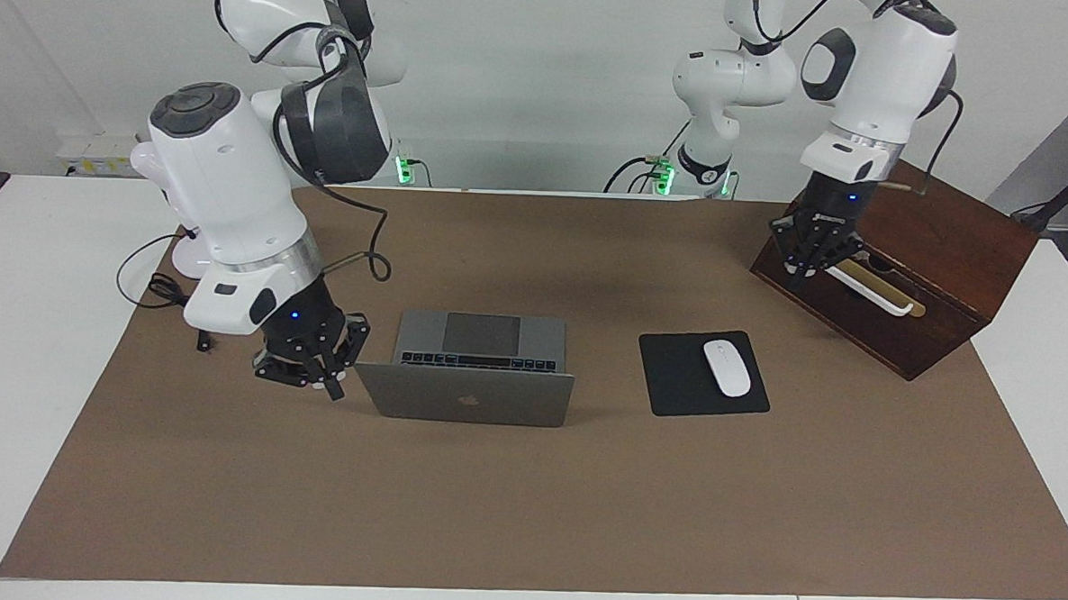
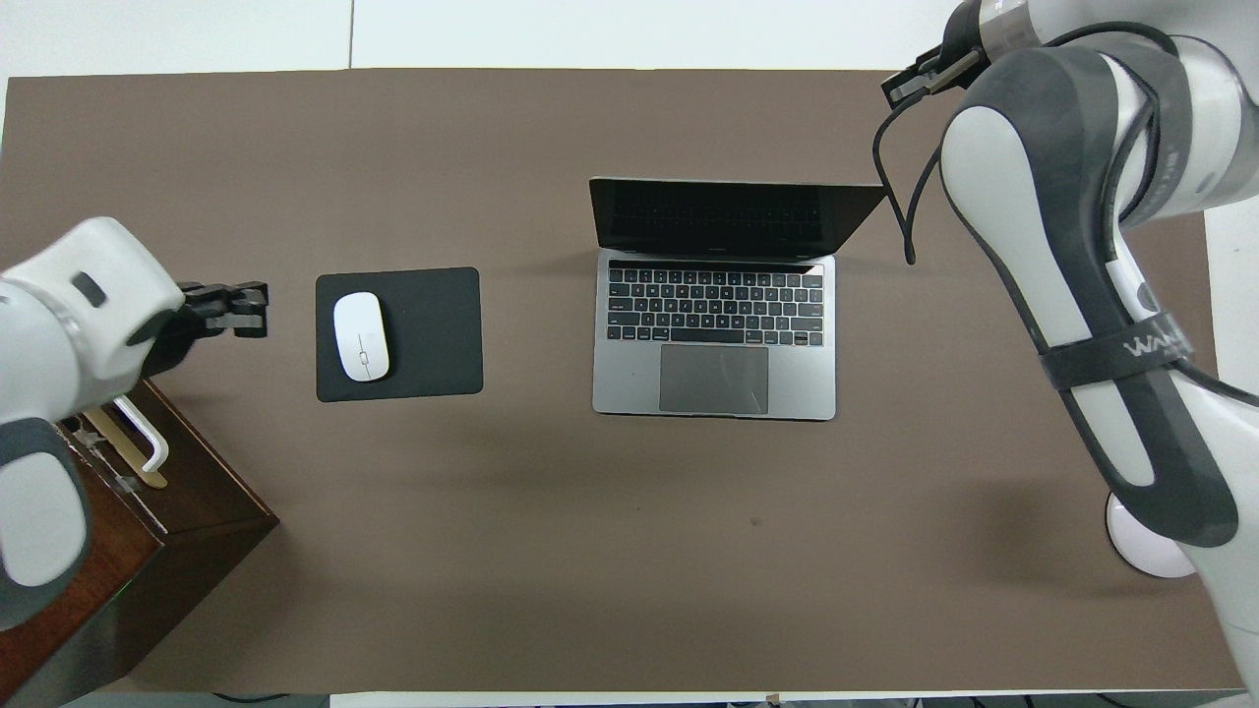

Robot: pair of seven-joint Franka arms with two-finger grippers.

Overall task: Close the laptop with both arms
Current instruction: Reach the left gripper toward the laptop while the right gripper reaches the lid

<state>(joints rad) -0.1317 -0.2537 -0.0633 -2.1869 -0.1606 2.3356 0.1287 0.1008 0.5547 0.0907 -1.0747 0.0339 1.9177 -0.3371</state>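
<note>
Hovering beside the laptop (image 1: 468, 369) lid's edge to push it shut, the right hand (image 1: 319, 372) looks narrow; the left hand (image 1: 811, 258), its fingers shut, waits over the wooden box (image 1: 931, 290).

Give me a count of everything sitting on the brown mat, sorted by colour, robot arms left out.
Silver-grey: 1, the laptop
Black: 1, the mouse pad
White: 2, the mouse and a round object partly hidden by the right arm
Dark brown: 1, the wooden box
Total: 5
</note>
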